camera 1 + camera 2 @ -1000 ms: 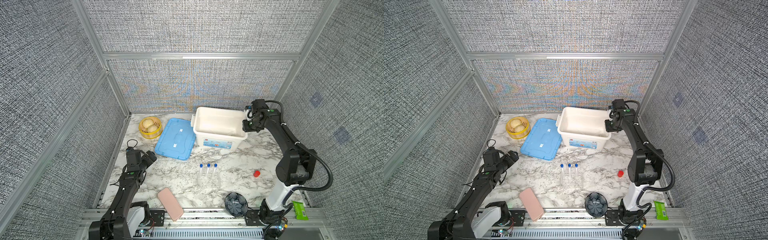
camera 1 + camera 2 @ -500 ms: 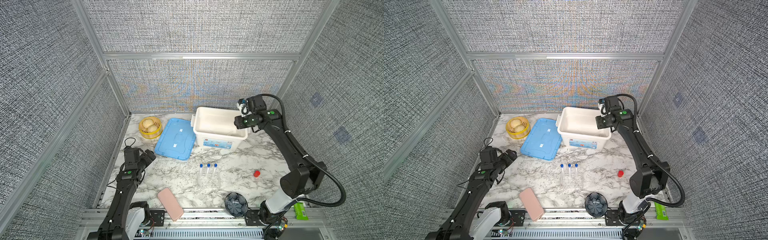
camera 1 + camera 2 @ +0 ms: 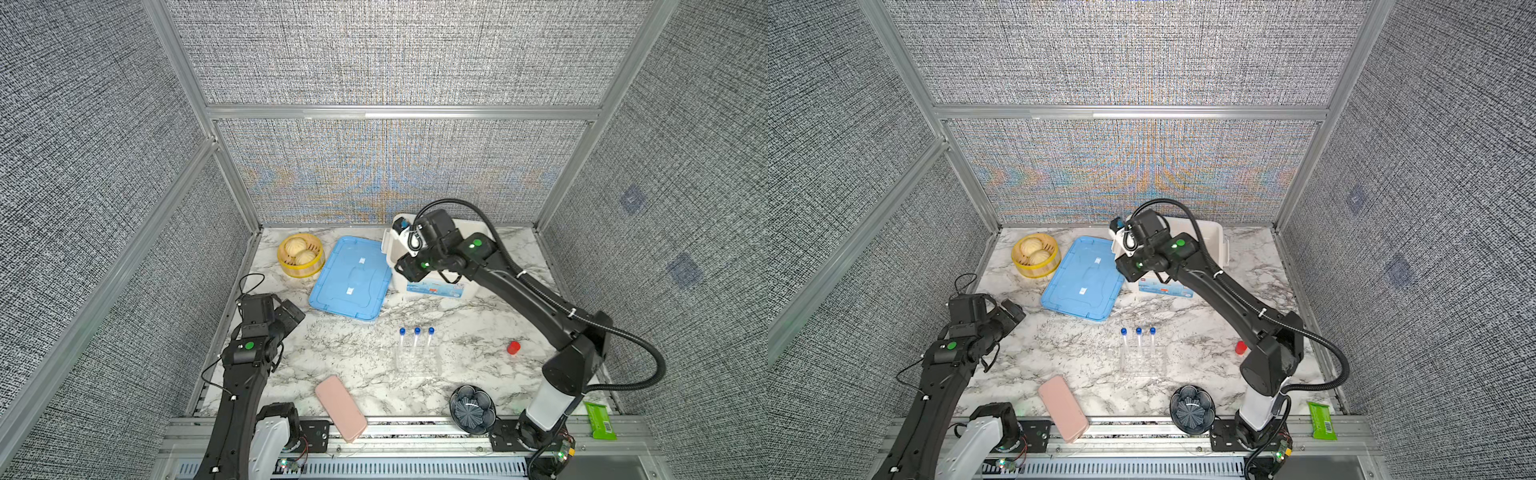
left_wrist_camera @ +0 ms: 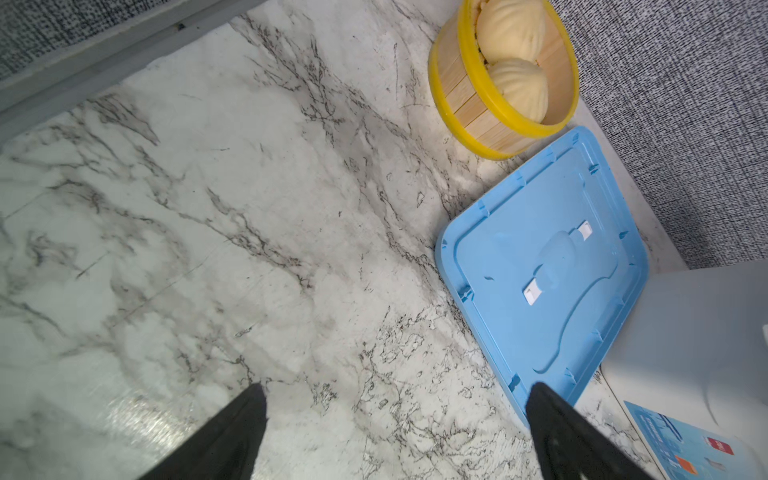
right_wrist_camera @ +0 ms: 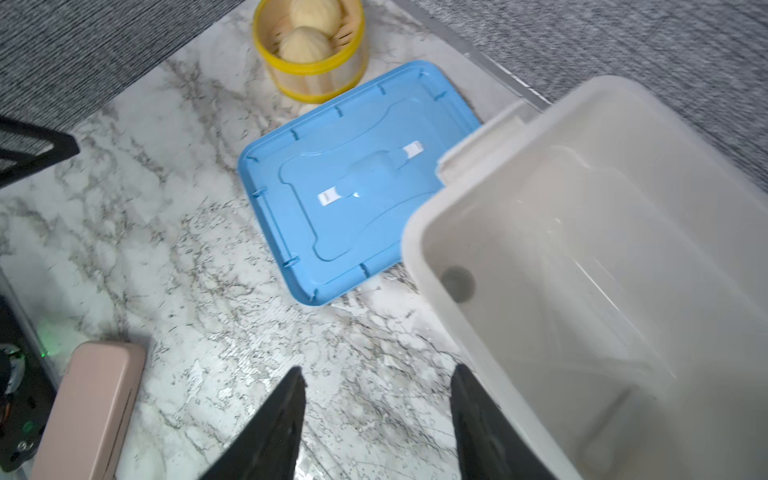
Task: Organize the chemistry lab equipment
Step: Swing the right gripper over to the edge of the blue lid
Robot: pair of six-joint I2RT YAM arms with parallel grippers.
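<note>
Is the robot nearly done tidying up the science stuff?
Not yet. Done: the blue lid is off the white bin, and three tubes stand in the clear rack. In hand: nothing. The left gripper and the right gripper are both open and empty, the right one near the bin's corner. Left: tubes and rack sit on the table, probably waiting to go in the bin.

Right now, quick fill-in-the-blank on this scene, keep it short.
The clear rack holds ___ blue-capped tubes. The lid lying flat beside the white bin is ___ in colour. The yellow steamer basket holds ___ buns. The left hand is ___, nothing between its fingers.
Missing: three; blue; two; open.
</note>
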